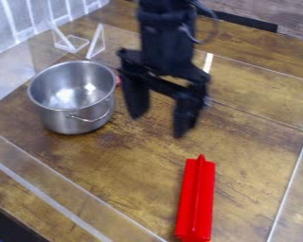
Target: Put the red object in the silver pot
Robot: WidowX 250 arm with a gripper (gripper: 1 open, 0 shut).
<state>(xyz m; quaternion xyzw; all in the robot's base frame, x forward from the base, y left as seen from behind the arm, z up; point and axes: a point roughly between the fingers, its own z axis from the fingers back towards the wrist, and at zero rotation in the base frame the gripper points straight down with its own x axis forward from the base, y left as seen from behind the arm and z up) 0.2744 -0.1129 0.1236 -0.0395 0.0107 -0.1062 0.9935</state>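
- I take the silver pot (72, 95) as my landmark; it sits upright on the wooden table (256, 104) toward the left side of my view, with its loop handle facing the near edge.
- The pot's pale inside appears empty from this angle.
- My gripper (165, 106) hangs to the right of the pot, pointing straight down, clear of the rim.
- I read the jaws as spread wide, with nothing between the two dark fingers (136, 95).
- The red object (196, 198) lies flat on the table, well to the right of the pot and nearer the front edge.
- The red object lies below the gripper in my view, and I see no contact between them.
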